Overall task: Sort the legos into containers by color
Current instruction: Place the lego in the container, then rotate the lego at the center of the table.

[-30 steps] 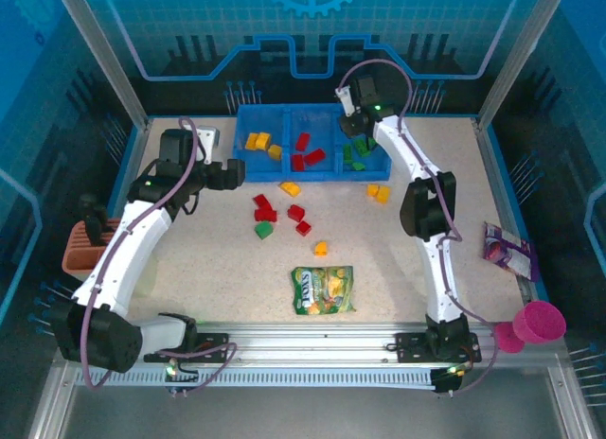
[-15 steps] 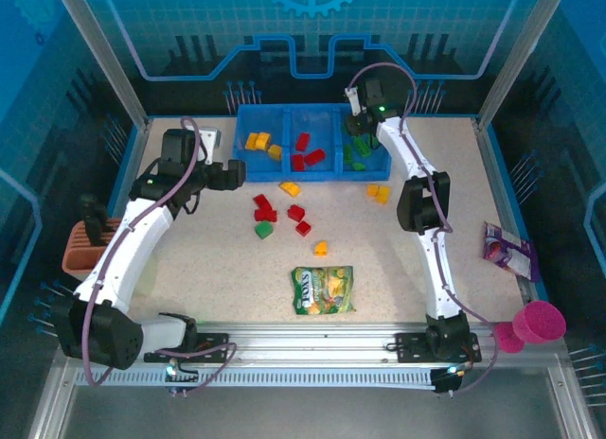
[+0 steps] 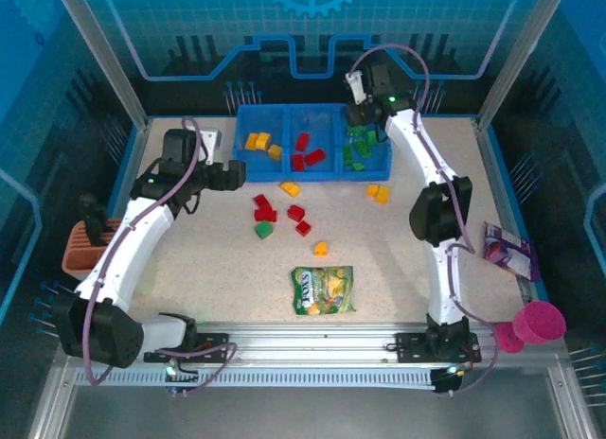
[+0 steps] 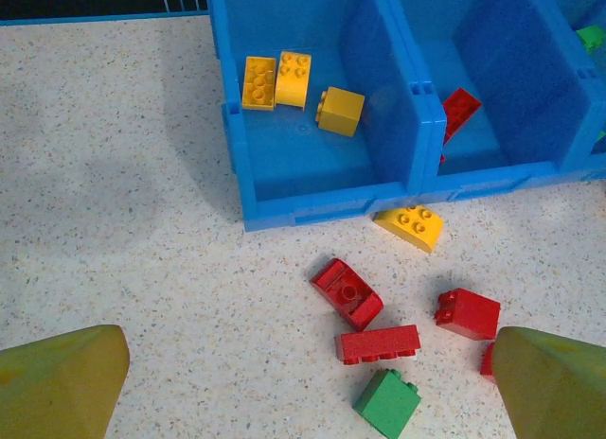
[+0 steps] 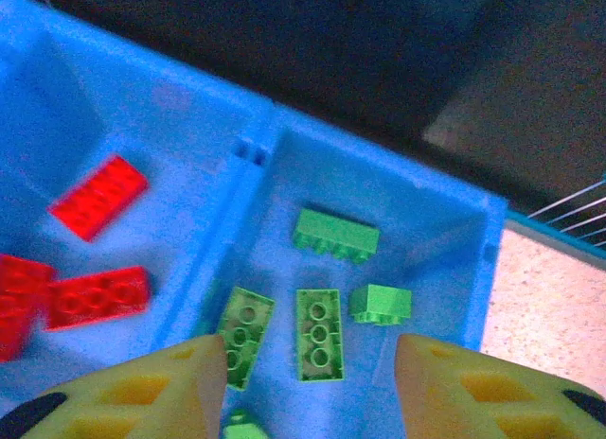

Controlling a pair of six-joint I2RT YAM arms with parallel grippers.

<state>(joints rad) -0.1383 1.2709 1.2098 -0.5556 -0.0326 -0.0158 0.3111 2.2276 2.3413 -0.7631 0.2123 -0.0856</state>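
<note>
the speckled counter [image 3: 208,269] carries a wide blue tray [image 3: 260,122] with three compartments side by side, and everything else is placed from that tray. the left arm [image 3: 133,245] reaches in from the tray's near left, with its jaws spread wide and empty above the counter just off the tray's left front corner; the yellow fingertips [image 4: 66,382] sit at the bottom corners of the left wrist view. the right arm [image 3: 417,150] stretches over the tray's right end, and its jaws hang parted, gripping nothing, above the right compartment. a green-yellow candy bag [image 3: 322,289] lies well in front of the tray's middle. an orange-brown basket [image 3: 83,250] sits far to the tray's front left and a pink cup [image 3: 540,323] far to its front right. of the legos, three yellow ones [image 4: 284,79] lie in the left compartment, red ones [image 3: 305,153] in the middle and several green ones [image 5: 319,330] in the right. one loose yellow piece [image 4: 409,225] lies against the tray's front wall. four red blocks [image 3: 270,210] and a green block [image 4: 386,401] lie near the front of the tray, an orange pair [image 3: 380,192] lies before the right compartment, and a single orange block [image 3: 321,248] lies farther out.
</note>
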